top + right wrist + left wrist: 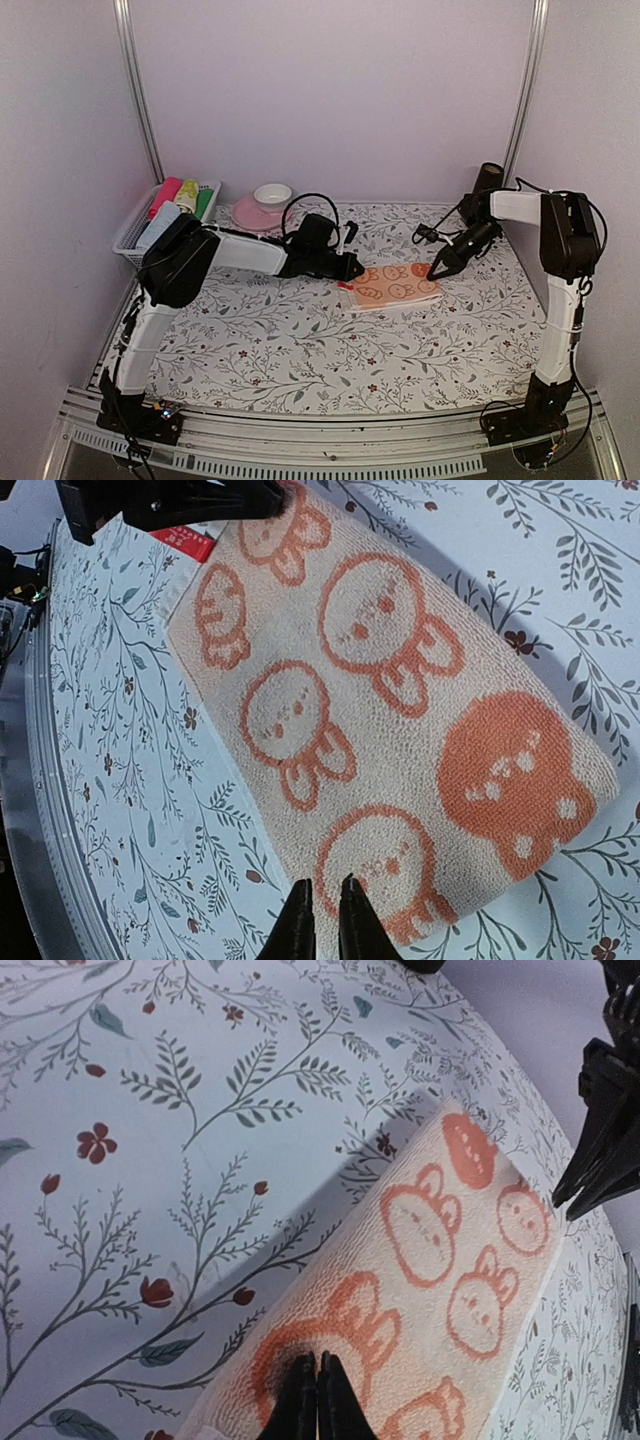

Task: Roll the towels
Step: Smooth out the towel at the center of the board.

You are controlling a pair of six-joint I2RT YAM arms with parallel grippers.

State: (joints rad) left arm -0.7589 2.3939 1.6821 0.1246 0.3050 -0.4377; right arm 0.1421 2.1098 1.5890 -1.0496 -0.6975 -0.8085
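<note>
We see the peach towel (395, 285) lying flat on the floral sheet (300, 340), at about 3 o'clock from its centre. The left gripper (316, 1365), clenched, touches the towel's 9 o'clock edge. The right gripper (322, 885) sits at 2 o'clock, fingers a sliver apart; we cannot tell whether they pinch cloth.

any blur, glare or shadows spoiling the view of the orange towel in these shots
top external: even soft light, no glare, but the peach towel is small and slightly soft; left wrist: weave sharp, a grey shadow on the floral sheet along the towel's edge; right wrist: sharp too, the sheet's edge bowed by the wide lens.
</note>
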